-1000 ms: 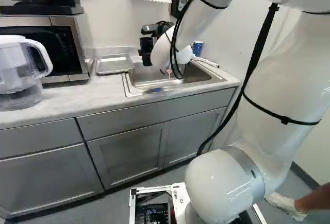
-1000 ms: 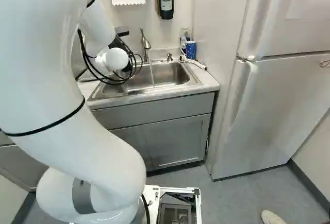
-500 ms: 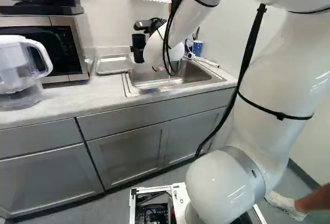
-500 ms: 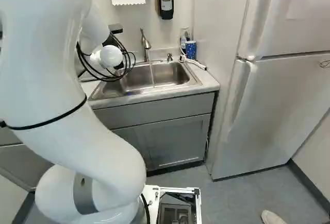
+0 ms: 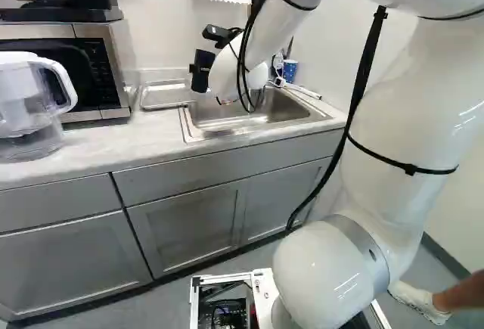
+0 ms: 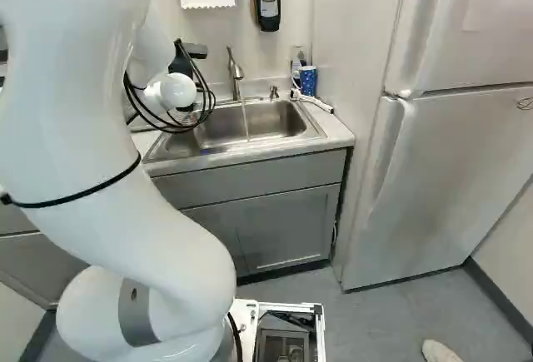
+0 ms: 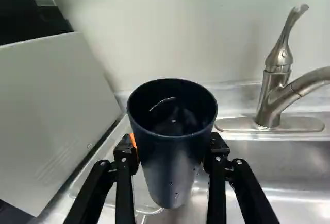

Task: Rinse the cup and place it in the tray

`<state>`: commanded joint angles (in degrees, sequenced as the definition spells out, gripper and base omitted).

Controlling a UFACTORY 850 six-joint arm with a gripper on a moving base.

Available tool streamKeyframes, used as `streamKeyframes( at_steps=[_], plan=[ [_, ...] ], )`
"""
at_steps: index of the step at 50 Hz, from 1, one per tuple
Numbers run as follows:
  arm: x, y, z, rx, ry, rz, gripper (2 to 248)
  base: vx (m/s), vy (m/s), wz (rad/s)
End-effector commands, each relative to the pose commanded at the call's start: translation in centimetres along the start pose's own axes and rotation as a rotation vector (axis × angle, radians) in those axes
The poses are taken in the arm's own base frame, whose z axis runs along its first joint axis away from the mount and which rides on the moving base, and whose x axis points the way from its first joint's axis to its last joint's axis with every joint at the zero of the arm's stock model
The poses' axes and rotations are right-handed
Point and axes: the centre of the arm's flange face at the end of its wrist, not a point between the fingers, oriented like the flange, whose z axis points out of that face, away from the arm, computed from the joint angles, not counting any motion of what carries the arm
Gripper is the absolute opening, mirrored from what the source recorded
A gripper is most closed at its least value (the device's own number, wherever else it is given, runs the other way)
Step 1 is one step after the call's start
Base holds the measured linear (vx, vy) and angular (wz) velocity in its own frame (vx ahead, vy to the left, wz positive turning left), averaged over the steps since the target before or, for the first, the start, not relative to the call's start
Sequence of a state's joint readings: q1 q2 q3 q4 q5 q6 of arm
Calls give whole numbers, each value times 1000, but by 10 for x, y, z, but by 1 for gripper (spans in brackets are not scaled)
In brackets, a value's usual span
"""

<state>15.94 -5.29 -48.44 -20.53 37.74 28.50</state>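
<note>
In the left base view my gripper (image 5: 218,35) shows only as black parts beside the white wrist, its fingertips hidden. The wrist view has the gripper (image 7: 171,152) shut on the dark blue cup (image 7: 172,167), one finger on each side. Wet glints show inside the cup and drops cling to its outside. The cup (image 5: 202,70) hangs slightly tilted above the sink's left edge, near the tray. That metal tray (image 5: 165,96) lies on the counter left of the sink (image 5: 249,117). A thin stream runs from the faucet (image 6: 236,71) into the basin.
A microwave (image 5: 68,72) stands left of the tray, with a water pitcher (image 5: 30,106) in front. At the sink's far right corner stands a blue patterned cup (image 6: 308,81) beside a white cord. A refrigerator (image 6: 441,162) borders the counter's right.
The arm has carried the cup leftward in the left base view, from over the basin toward the tray side. The cup has gone from upright to slightly tilted. The base has stayed put.
</note>
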Motion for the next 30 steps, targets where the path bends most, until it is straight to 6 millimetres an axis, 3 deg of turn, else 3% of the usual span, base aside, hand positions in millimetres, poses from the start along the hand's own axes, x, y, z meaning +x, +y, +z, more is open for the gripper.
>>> streamKeyframes(
  at_steps=[30],
  plan=[
    [0, 0, 0, 0, 0, 316, 126, 0, 0, 0]
  ],
)
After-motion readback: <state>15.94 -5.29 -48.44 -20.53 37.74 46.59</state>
